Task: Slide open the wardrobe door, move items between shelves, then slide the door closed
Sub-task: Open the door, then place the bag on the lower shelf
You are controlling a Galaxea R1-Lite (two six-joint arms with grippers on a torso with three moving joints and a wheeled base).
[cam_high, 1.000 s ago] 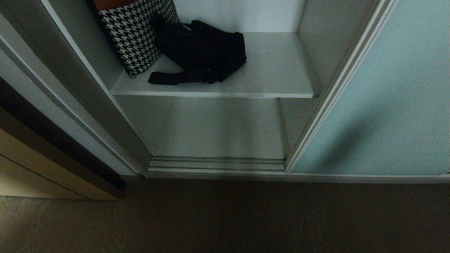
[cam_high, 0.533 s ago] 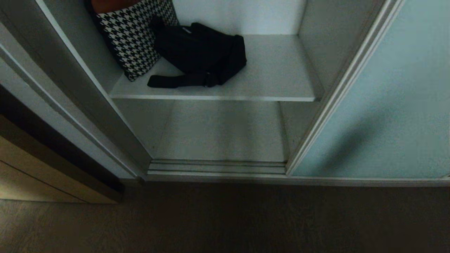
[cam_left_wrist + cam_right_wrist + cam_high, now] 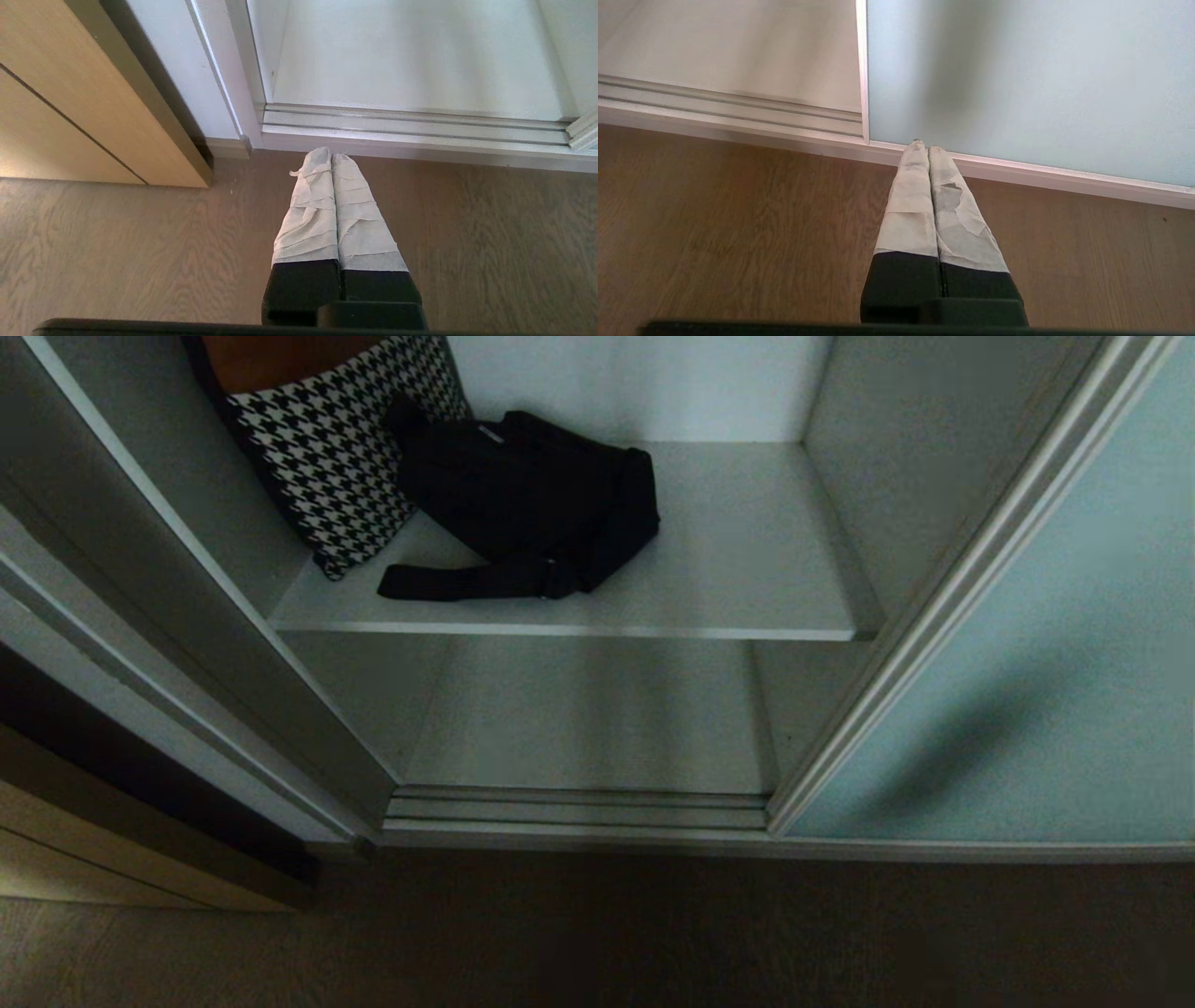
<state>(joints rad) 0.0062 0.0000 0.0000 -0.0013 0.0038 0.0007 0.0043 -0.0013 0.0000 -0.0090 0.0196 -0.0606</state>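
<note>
So the sliding wardrobe door (image 3: pixel 1046 644) is already pushed over to the 3 o'clock side of the head view, frosted blue-green glass in a thin silver frame, which leaves the left bay wide open. That's why you can see straight into the shelves. The black shoulder bag (image 3: pixel 532 495) is slumped on the upper shelf (image 3: pixel 747 569), sitting around 12 o'clock in the opening, its strap (image 3: pixel 448 581) trailing out toward the shelf's front edge. It's leaning up against a houndstooth cushion (image 3: pixel 327 457) at roughly 11 o'clock, touching it as far as I can tell. The lower shelf (image 3: pixel 597 719) right under it has nothing on it that I can see, so my guess is that's where the bag is meant to go. Neither arm shows up in the head view. The left gripper (image 3: pixel 331 156) hangs low over the wood floor (image 3: pixel 117 242), tape-wrapped fingers pressed flat together with nothing between them, pointing at the door track (image 3: pixel 411 128) by the wardrobe's left corner. The right gripper (image 3: pixel 924 145) is the same deal, squeezed together and empty, tips just in front of the bottom rail near the door's leading edge. Both look parked, so I'd say the door step is done and the bag move hasn't started. Soft floppy bag, so grabbing the body or strap cleanly will probably be the fiddly bit.
</note>
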